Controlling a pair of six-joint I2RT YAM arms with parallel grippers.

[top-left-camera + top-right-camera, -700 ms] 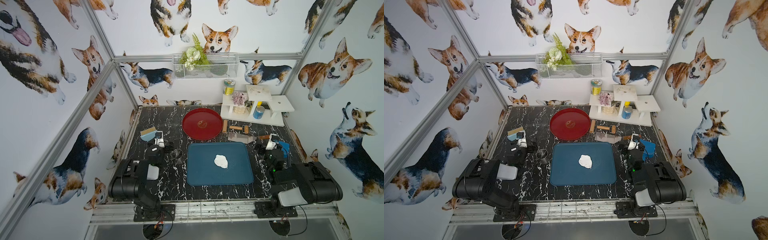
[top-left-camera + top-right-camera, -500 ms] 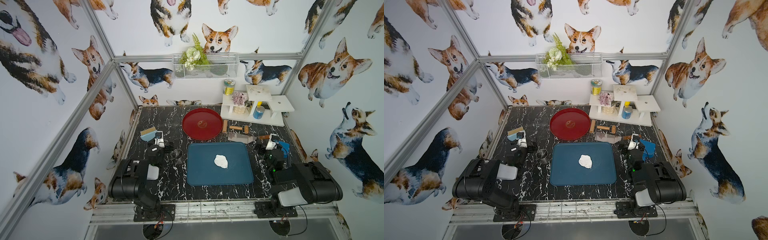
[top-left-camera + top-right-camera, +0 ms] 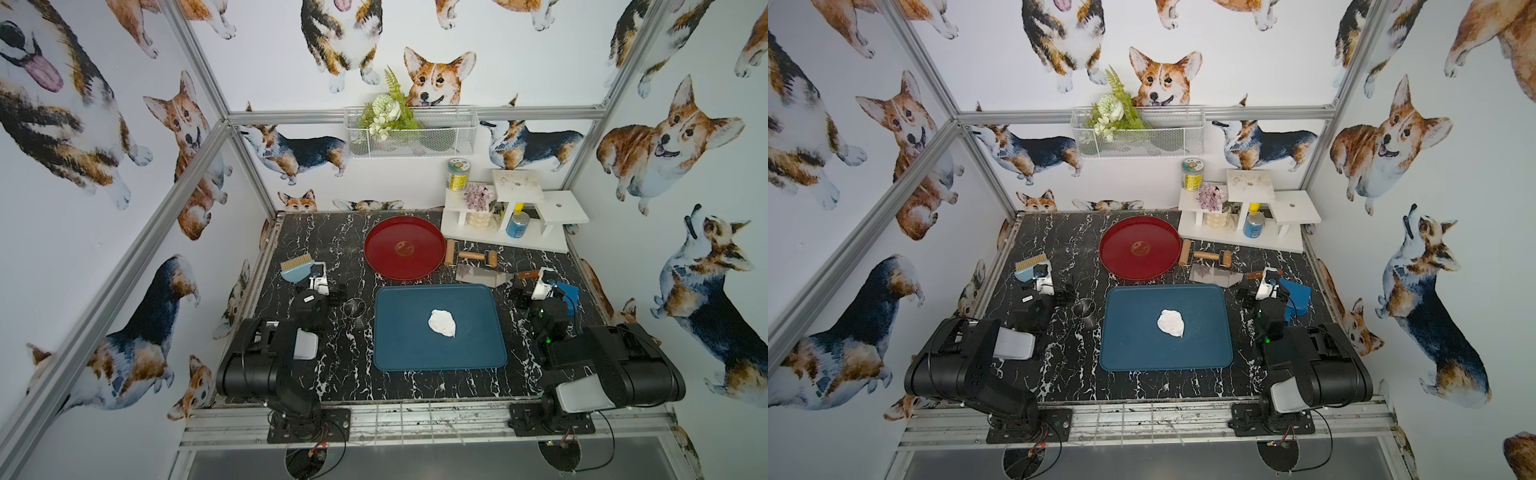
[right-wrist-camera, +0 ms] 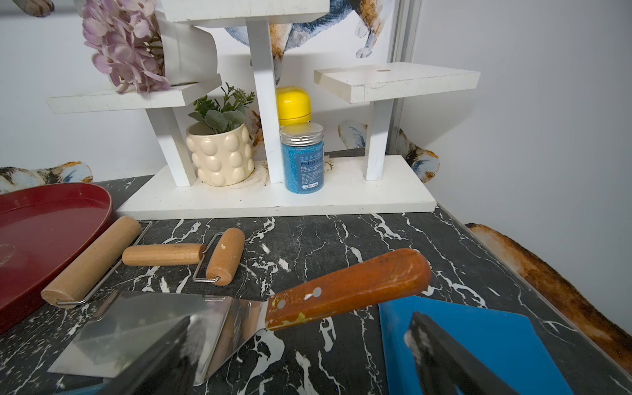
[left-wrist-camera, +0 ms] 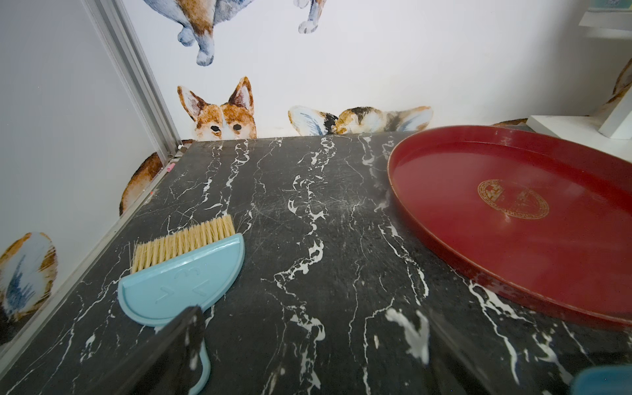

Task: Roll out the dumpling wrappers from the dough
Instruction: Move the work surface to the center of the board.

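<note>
Dough [image 3: 442,323] on blue tray [image 3: 395,353], untouched.
My left gripper [image 5: 311,342] and right gripper [image 4: 301,342]: jaws wide, empty.

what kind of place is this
Probably a robot lab cell dressed as a kitchen counter: aluminium frame around a marble-look table, dough on a blue tray, wooden roller nearby.

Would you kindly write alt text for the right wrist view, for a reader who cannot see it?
A steel spatula with a wooden handle lies on the black marble table, in front of the open right end effector. Behind it sit a wooden roller, part of a red plate and a white shelf with a blue jar.
</note>
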